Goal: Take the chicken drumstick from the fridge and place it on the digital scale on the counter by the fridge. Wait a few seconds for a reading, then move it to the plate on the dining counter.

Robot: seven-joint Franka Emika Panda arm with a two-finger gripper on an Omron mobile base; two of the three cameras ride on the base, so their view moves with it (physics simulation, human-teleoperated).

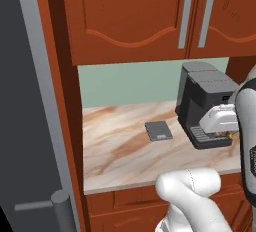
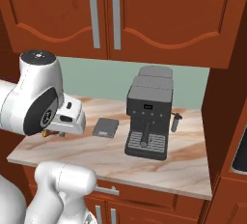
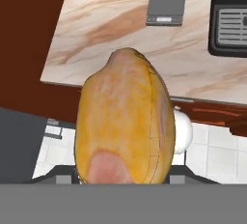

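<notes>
My gripper point(image 3: 123, 175) is shut on the chicken drumstick point(image 3: 124, 121), a golden-orange lump held off the counter's front edge. The digital scale point(image 3: 166, 6) lies flat on the marbled counter point(image 3: 106, 30), ahead of the drumstick and apart from it. From the base the scale point(image 1: 158, 130) point(image 2: 105, 127) sits left of the coffee machine. The gripper point(image 1: 225, 132) point(image 2: 48, 132) hangs in front of the counter, short of its edge, with a bit of orange meat showing under the hand. The fridge door point(image 1: 22, 106) stands at the left with its bar handle point(image 1: 61, 203). The plate and the dining counter are out of view.
A black and grey coffee machine point(image 1: 202, 103) point(image 2: 148, 114) stands on the counter right of the scale. Red-brown wall cabinets point(image 2: 120, 15) hang low above the counter. A red-brown side panel point(image 2: 224, 136) closes the counter's right end.
</notes>
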